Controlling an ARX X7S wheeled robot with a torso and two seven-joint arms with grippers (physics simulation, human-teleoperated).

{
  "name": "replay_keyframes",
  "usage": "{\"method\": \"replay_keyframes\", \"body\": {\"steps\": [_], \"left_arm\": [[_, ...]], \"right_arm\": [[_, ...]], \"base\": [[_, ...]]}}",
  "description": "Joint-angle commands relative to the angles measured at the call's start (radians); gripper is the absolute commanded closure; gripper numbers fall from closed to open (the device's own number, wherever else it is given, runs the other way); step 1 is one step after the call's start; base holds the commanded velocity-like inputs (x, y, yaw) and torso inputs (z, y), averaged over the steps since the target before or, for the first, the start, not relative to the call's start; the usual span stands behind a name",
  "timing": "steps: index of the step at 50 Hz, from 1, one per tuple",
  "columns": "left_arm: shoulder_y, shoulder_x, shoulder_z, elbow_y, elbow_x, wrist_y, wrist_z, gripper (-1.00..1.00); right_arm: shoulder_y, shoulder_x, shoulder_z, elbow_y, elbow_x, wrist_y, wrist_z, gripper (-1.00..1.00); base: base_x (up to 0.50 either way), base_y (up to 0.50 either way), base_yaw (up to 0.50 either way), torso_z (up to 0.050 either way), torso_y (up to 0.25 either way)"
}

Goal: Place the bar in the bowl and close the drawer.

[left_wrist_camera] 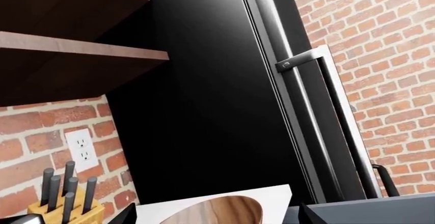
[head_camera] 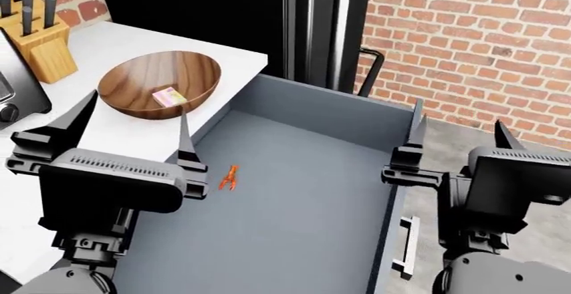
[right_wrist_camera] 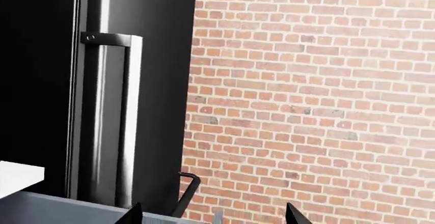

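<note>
Head view: bar, small flat pink packet with a yellow-green edge, lying inside the bowl toward its near side. Bowl wide, round, shallow, brown wood with visible grain, sitting on the white worktop close to the corner. Drawer pulled wide open beside the worktop, deep, grey-blue, plain grey inside, silver bar handle showing on the front at its right side. Tiny orange-red lobster-shaped thing on the drawer floor near the left wall.

Left end effector raised near the worktop edge, fingers spread wide, holding nothing, touching nothing. Right end effector up near the right wall of the drawer, fingers likewise spread, empty; contact with the wall impossible to tell.

Knife block and dark toaster at the back left of the worktop. Tall black fridge behind, brick wall to the right.

Left wrist view: bowl rim, knife block, wooden shelves and a wall socket.
</note>
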Motion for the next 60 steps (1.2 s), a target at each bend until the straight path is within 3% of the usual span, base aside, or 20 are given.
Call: {"method": "replay_keyframes", "body": {"steps": [1,8,12,27,41,54,60], "left_arm": [[0.005,0.001,0.004,-0.005,0.007,0.008,-0.001,-1.0],[0.014,0.001,0.006,-0.008,0.012,0.016,-0.004,-1.0],[0.016,0.004,0.009,-0.013,0.016,0.022,-0.002,-1.0],[0.019,0.013,0.021,-0.039,0.03,0.039,0.006,-1.0],[0.012,0.018,0.031,-0.048,0.036,0.035,0.01,-1.0],[0.013,0.018,0.032,-0.047,0.034,0.039,0.012,-1.0],[0.012,0.02,0.034,-0.045,0.033,0.038,0.013,-1.0]], "right_arm": [[-0.093,0.049,-0.004,0.063,0.0,-0.062,0.047,-1.0],[-0.173,0.085,-0.012,0.098,-0.009,-0.109,0.11,-1.0],[-0.265,0.09,0.005,0.162,-0.011,-0.254,0.139,-1.0],[-0.493,-0.017,0.081,0.506,0.222,-0.5,0.153,-1.0],[-0.623,-0.079,0.192,0.631,0.264,-0.539,0.144,-1.0],[-0.625,-0.193,0.217,0.777,0.38,-0.593,-0.195,-1.0],[-0.572,-0.24,0.174,0.859,0.373,-0.508,-0.344,-1.0]], "base": [[0.0,0.0,0.0,0.0,0.0],[0.0,0.0,0.0,0.0,0.0],[0.0,0.0,0.0,0.0,0.0],[0.0,0.0,0.0,0.0,0.0],[0.0,0.0,0.0,0.0,0.0],[0.0,0.0,0.0,0.0,0.0],[0.0,0.0,0.0,0.0,0.0]]}}
